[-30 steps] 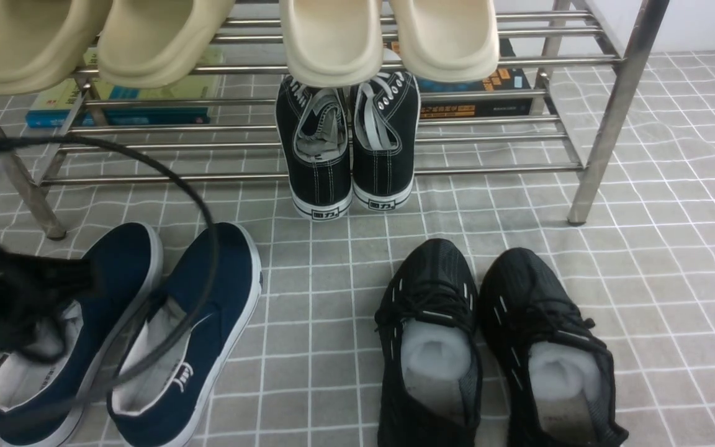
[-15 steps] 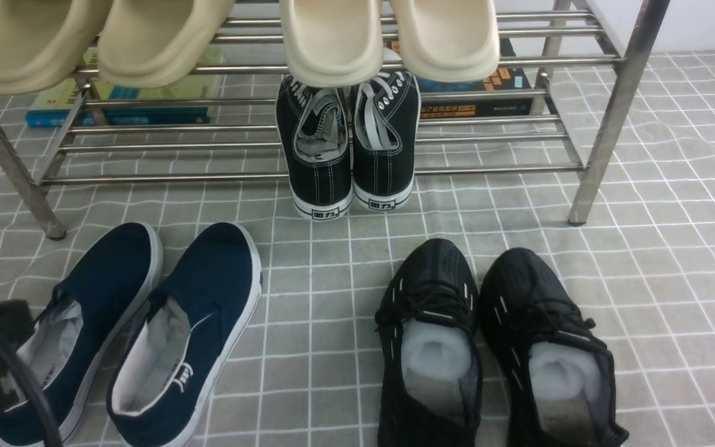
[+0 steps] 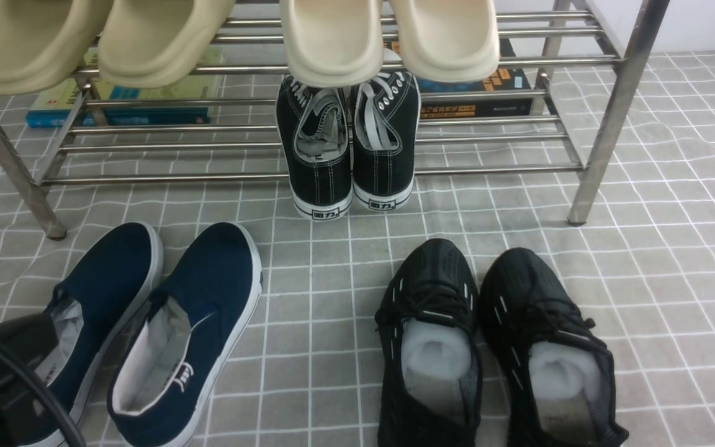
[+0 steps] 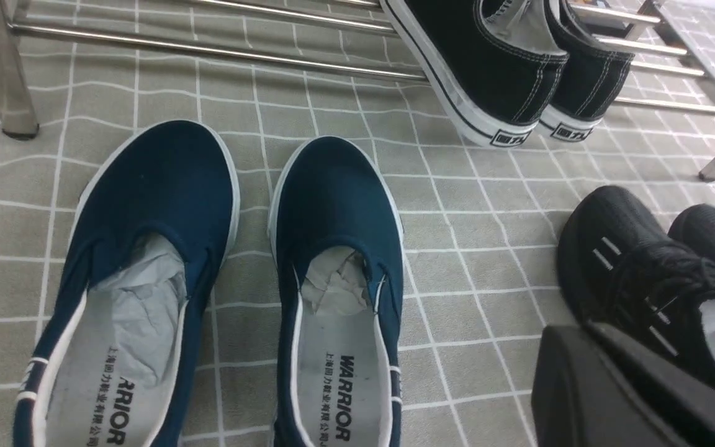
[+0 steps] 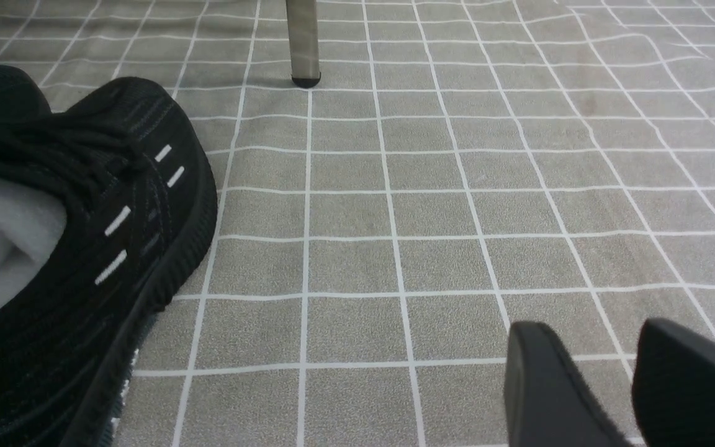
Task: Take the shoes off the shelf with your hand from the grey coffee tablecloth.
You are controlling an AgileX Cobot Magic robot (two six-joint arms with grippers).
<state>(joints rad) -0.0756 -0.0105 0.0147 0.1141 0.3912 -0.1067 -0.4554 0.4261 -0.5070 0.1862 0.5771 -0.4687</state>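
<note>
The two navy-blue shoes (image 3: 202, 298) (image 4: 332, 198) lie side by side on the grey coffee tablecloth (image 3: 643, 279) at the front left, toes toward the shelf (image 3: 146, 179). They are off its bars. My left gripper (image 3: 19, 335) (image 4: 571, 338) is raised at the near-left corner, over the heel of the left navy shoe (image 3: 109, 273). It is shut, with nothing between its fingers. My right gripper (image 5: 593, 347) hangs open above bare cloth, to the right of a black mesh trainer (image 5: 84, 248). It does not show in the front view.
Black lace-up sneakers (image 3: 348, 149) rest on the shelf's lower bars, heels hanging over the front. Beige slippers (image 3: 388, 37) lie on the upper tier, with books (image 3: 121, 115) under the rack. A pair of black mesh trainers (image 3: 494, 347) stands front right. A shelf leg (image 3: 606, 124) stands at the right.
My left gripper has pulled back toward the near-left corner, shutting on nothing. Its cable loop no longer crosses both navy shoes.
</note>
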